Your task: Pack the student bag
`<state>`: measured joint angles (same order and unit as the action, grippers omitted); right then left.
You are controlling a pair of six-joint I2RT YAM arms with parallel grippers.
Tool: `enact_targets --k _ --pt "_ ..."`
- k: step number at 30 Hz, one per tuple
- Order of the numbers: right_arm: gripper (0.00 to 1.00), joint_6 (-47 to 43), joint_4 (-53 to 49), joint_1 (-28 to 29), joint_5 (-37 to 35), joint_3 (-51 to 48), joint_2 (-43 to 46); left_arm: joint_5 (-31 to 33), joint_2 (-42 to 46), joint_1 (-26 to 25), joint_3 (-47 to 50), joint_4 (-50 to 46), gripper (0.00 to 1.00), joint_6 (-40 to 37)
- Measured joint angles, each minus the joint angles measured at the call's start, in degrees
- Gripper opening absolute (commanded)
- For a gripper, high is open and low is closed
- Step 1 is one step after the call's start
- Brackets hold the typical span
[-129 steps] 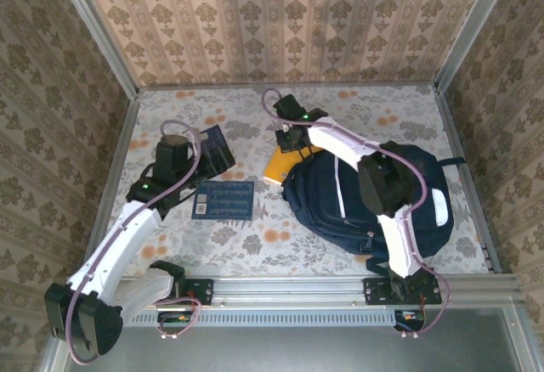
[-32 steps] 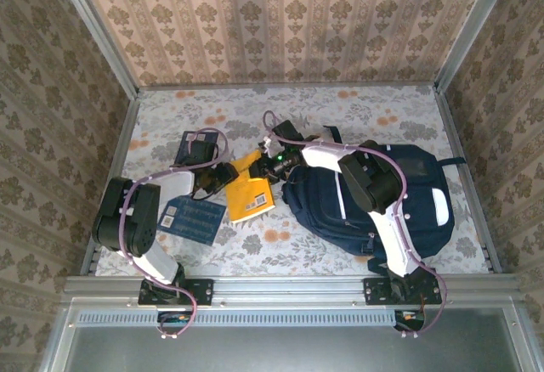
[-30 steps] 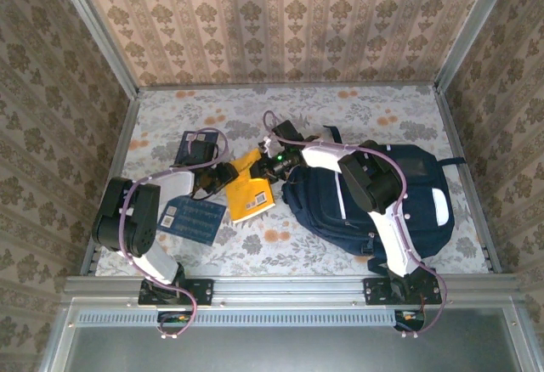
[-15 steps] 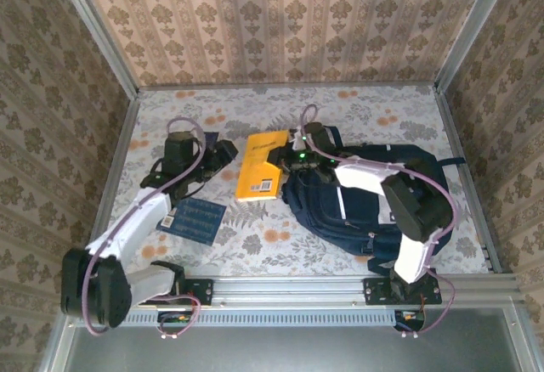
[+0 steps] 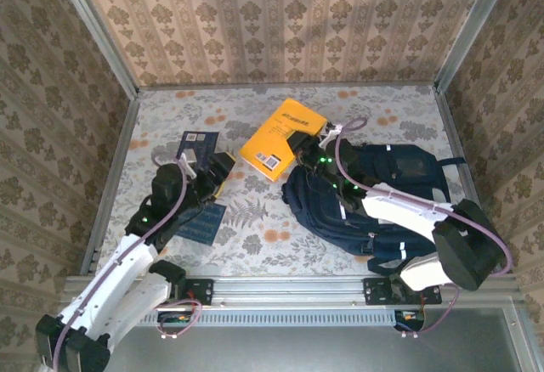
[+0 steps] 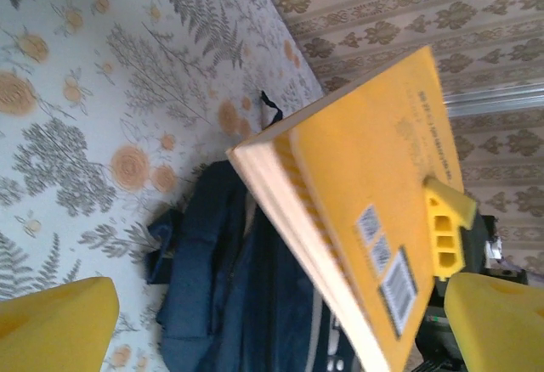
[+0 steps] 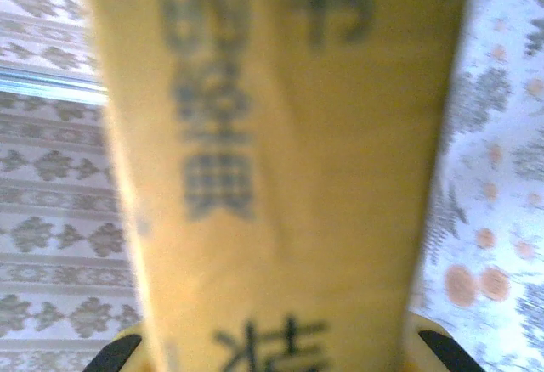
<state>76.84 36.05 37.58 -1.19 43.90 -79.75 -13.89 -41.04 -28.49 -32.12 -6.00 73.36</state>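
our left gripper (image 5: 218, 174) has released, wide; our right gripper (image 5: 301, 143) alone clamps the thick yellow paper book (image 5: 280, 138), upper centre, ready for the navy-blue fabric backpack (image 5: 387, 192).

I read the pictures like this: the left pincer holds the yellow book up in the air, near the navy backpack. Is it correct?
Not quite. It is the right pincer that holds the yellow book up in the air, near the student bag. The left pincer stands open, with nothing in it. The top external view shows this.
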Motion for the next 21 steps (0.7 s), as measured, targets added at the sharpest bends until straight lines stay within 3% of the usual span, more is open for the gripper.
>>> enact_targets --k 8,14,21 --pt "0.00 0.4 3.0 3.9 -5.3 0.0 3.0 6.7 -4.6 -8.6 2.9 10.9 0.98 10.4" --pt "0.00 1.4 4.1 4.5 -7.7 0.0 3.0 12.2 -5.4 -12.0 2.9 16.5 0.86 11.0" --pt "0.00 1.6 4.5 5.0 -9.4 -0.3 3.4 14.2 -5.1 -12.8 2.9 19.7 0.78 11.1"
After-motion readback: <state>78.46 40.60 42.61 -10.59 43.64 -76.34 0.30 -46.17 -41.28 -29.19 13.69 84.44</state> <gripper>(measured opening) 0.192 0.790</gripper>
